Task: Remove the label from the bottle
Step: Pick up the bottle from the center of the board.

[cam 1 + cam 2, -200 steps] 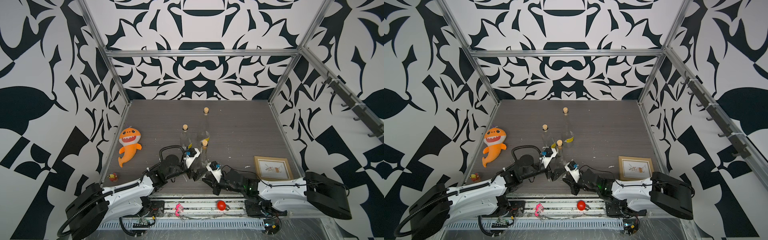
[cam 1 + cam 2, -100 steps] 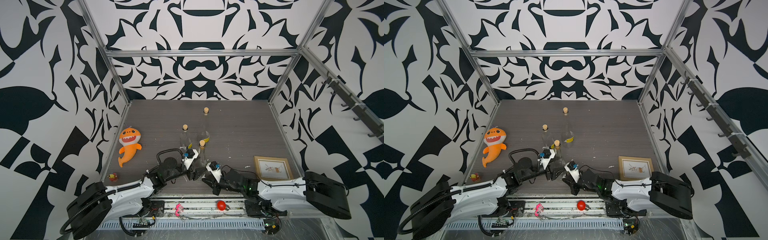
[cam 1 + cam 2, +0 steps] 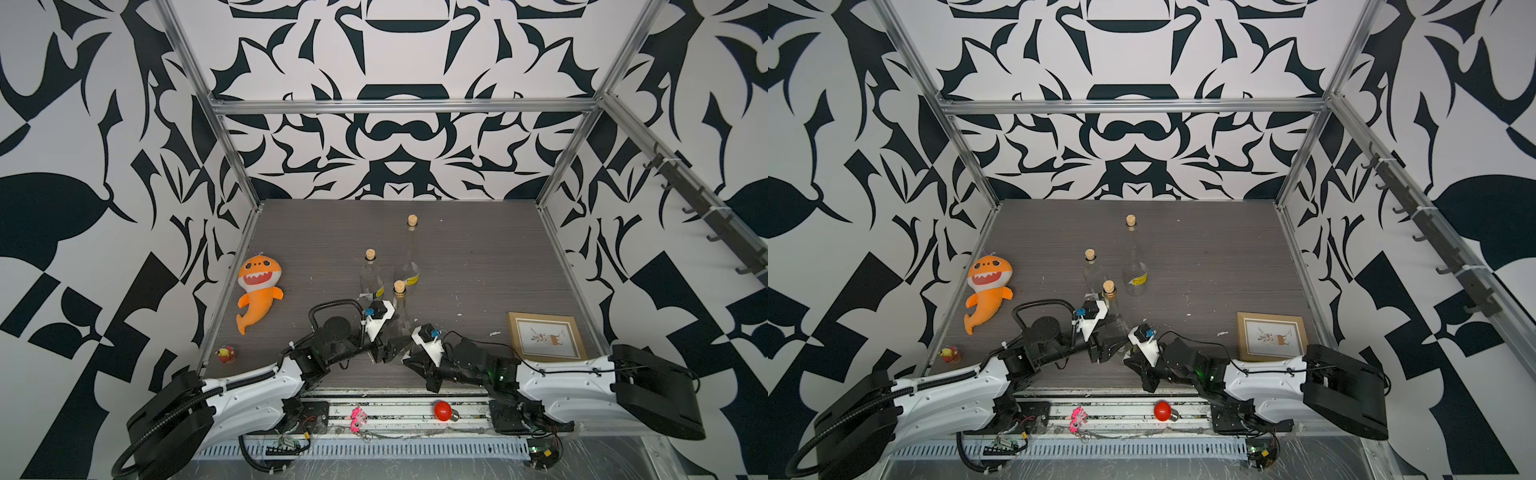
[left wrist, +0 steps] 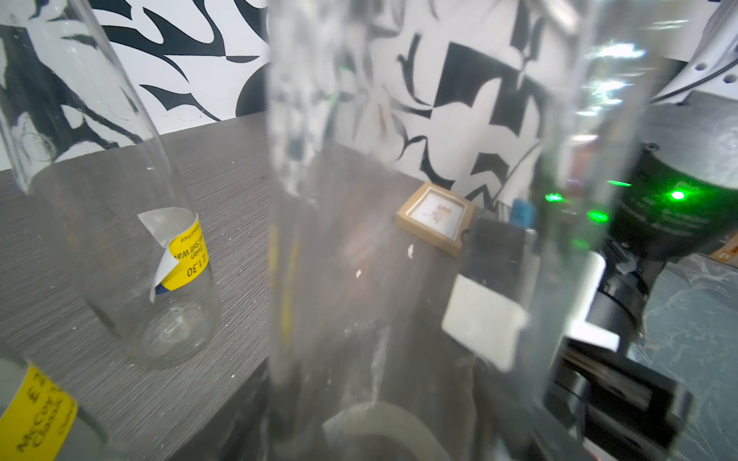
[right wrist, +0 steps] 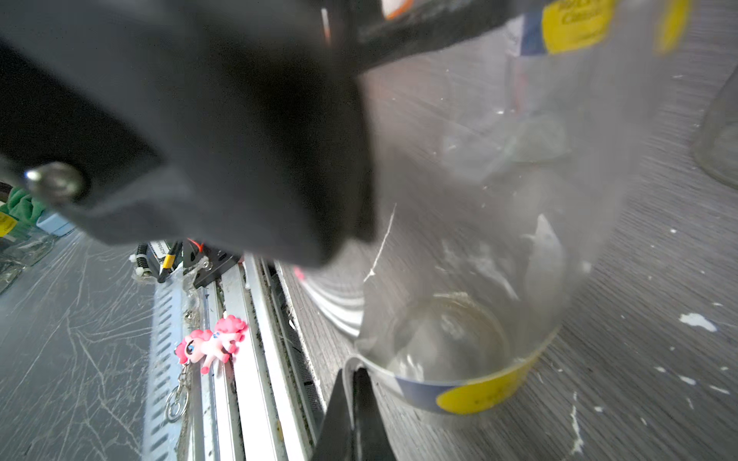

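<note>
- Low and centre in both top views, the bottle (image 3: pixel 401 318) is held corked above the table (image 3: pixel 478 266) between the two arms. Its label (image 5: pixel 475 393) is a yellow and blue band round the foot of the glass, at the lower right of the right wrist view.
- Left gripper (image 3: pixel 390 349): jaws partway apart around the bottle's lower body. One finger (image 5: pixel 259 159) lies flat on the glass and the other is hidden, so a firm hold is my reading.
- Right gripper (image 5: pixel 354 379): tips pressed together at the bottom centre of the right wrist view, seemingly nipping the label's loose white end.
- Tearing: the paper is thin, and a steep or quick pull could rip off the end and leave the band stuck.
- Slipping: the tips hold very little paper and may slide off it.
- Tipping: the glass is smooth, so a sideways pull could twist the bottle in the left jaws or knock it into the two other bottles (image 3: pixel 371 276) just behind.
- Hard to see: the contact at the right tips is blurred, and the far side of the label is out of sight.
- The left wrist view is mostly smeared glass, and in the top views both grippers cover the bottle's foot.
</note>
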